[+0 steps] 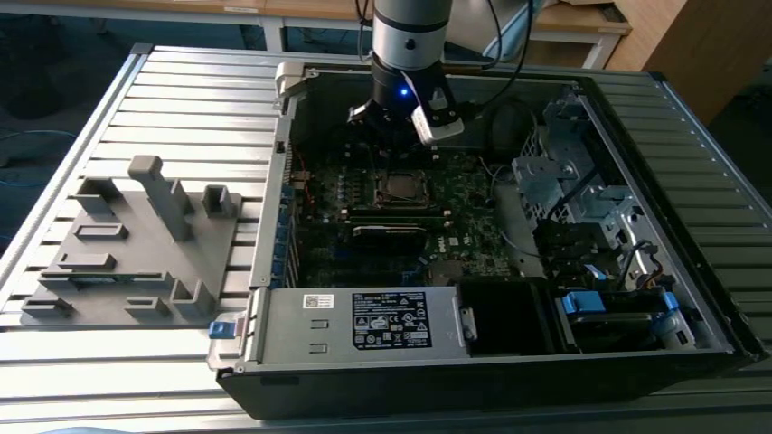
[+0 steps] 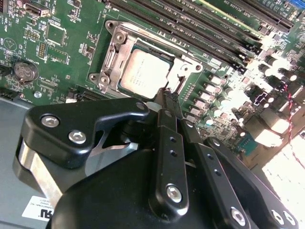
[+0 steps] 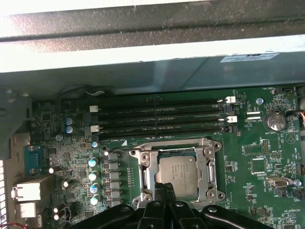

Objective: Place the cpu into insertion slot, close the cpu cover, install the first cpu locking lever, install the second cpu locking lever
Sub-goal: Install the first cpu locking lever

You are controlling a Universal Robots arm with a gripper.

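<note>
- Where the end effector (image 2: 167, 95) hangs over the board, fingers pressed together with nothing between them, its tips hide one edge of the insertion slot (image 2: 112, 53) in the second wrist view.
- We cannot tell how the locking levers sit.
- We see the cpu (image 2: 145, 72) lying flat in the slot, the cpu cover (image 2: 187, 66) framing it.
- The open computer case (image 1: 483, 389) on the bench (image 1: 181, 90) holds the green board (image 1: 471, 244) and, at its near end, a grey power supply box (image 1: 362, 321).
</note>
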